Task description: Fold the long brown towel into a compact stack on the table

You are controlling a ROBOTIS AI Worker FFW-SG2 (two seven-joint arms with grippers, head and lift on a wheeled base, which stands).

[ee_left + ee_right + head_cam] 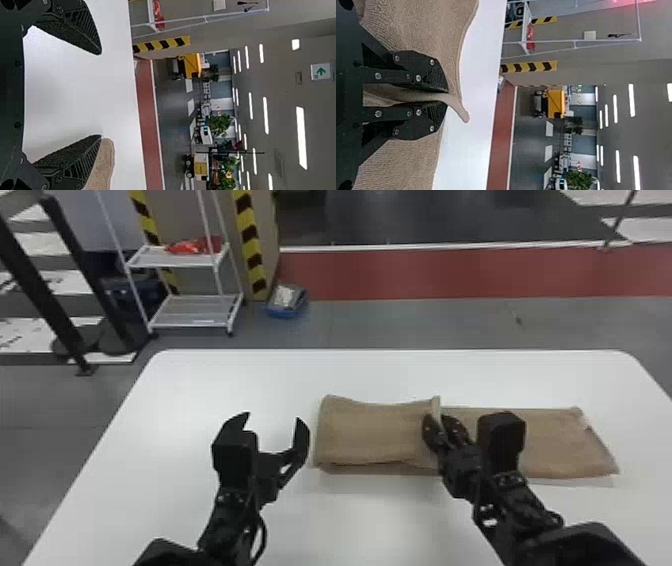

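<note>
On table (200, 390), right gripper (437, 420) clamped on lip (435, 406) of brown towel (370, 430), likely to steer fold; left gripper (273, 416) spread beside towel, contact unclear.

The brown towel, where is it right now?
In the head view, the brown towel lies mostly on the right half of the white table, just right of the left gripper, with a raised fold held in the right gripper.
</note>
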